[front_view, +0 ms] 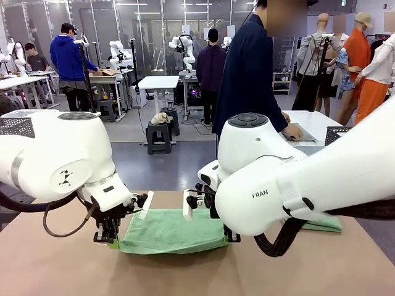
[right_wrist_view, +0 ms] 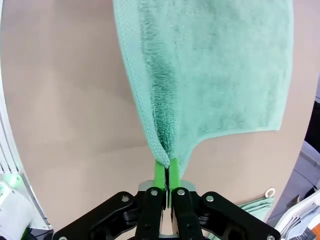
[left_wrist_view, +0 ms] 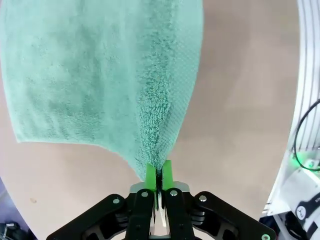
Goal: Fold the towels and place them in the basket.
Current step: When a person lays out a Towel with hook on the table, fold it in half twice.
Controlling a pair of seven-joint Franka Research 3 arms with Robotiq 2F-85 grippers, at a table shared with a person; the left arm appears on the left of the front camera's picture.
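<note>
1. Front view: a mint-green towel (front_view: 170,231) is spread on the brown table (front_view: 185,274) between the 2 arms, near the middle of the tabletop.
2. The left gripper (front_view: 106,234) is at the towel's near left corner, and the right gripper (front_view: 229,234), largely hidden behind its own arm, is at the near right corner.
3. A second towel (front_view: 324,225) lies on the table to the right, partly behind the right arm.
4. A person (front_view: 250,74) in dark clothing stands at the far side, with 1 hand (front_view: 293,131) on another table.
5. Left wrist view: the left gripper (left_wrist_view: 159,170) has its green pads pressed together on a bunched corner of the towel (left_wrist_view: 100,75), which stretches away over the table (left_wrist_view: 240,100).
6. Right wrist view: the right gripper (right_wrist_view: 165,167) is likewise clamped tight on a corner of the towel (right_wrist_view: 215,75). The second towel (right_wrist_view: 255,204) and its white loop (right_wrist_view: 270,191) lie at the lower right on the table (right_wrist_view: 65,100).
</note>
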